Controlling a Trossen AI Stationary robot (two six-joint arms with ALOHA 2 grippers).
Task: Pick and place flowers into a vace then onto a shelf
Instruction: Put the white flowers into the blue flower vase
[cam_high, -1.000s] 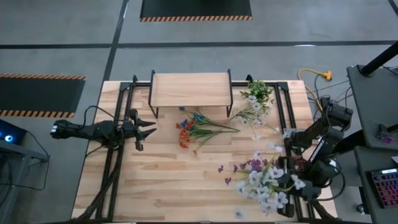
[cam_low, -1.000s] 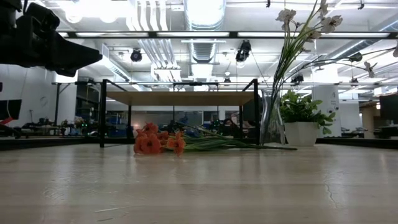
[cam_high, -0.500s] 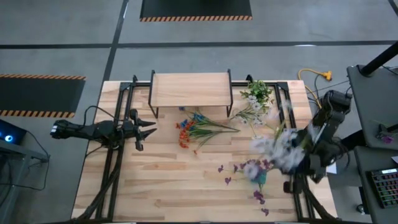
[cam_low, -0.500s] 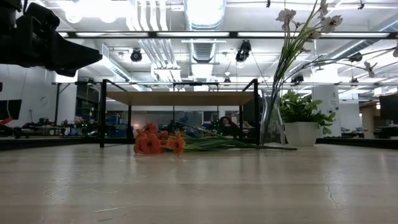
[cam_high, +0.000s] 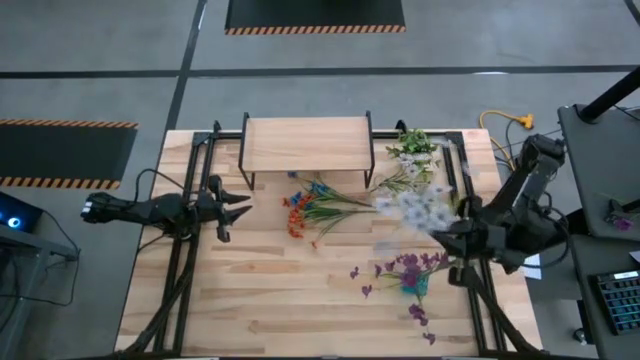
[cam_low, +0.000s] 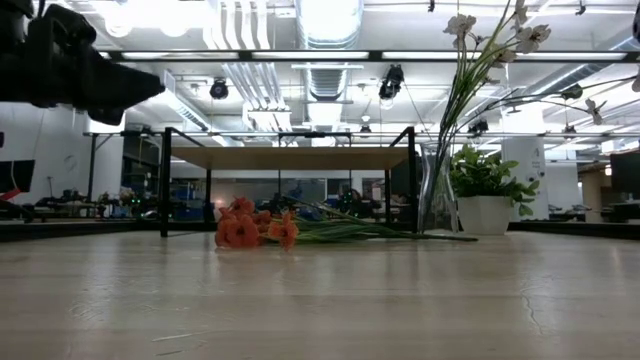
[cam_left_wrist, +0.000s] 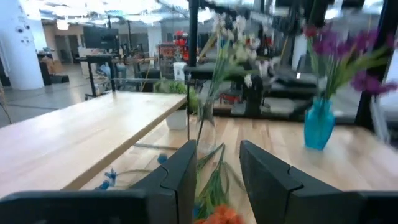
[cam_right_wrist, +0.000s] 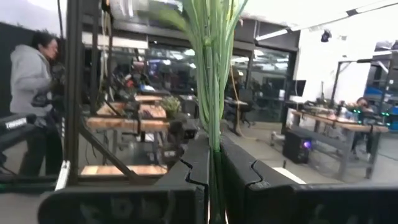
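My right fingers (cam_right_wrist: 214, 165) clench the thin stems of a white flower bunch (cam_high: 415, 208), carried near the shelf (cam_high: 308, 145). Light, floppy stems: grip low. Left fingers (cam_left_wrist: 217, 171) part-open, holding nothing.

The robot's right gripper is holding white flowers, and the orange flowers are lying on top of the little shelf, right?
Not quite. The right gripper does hold white flowers, but the orange flowers lie on the table in front of the shelf, not on top of it. The high view shows this.
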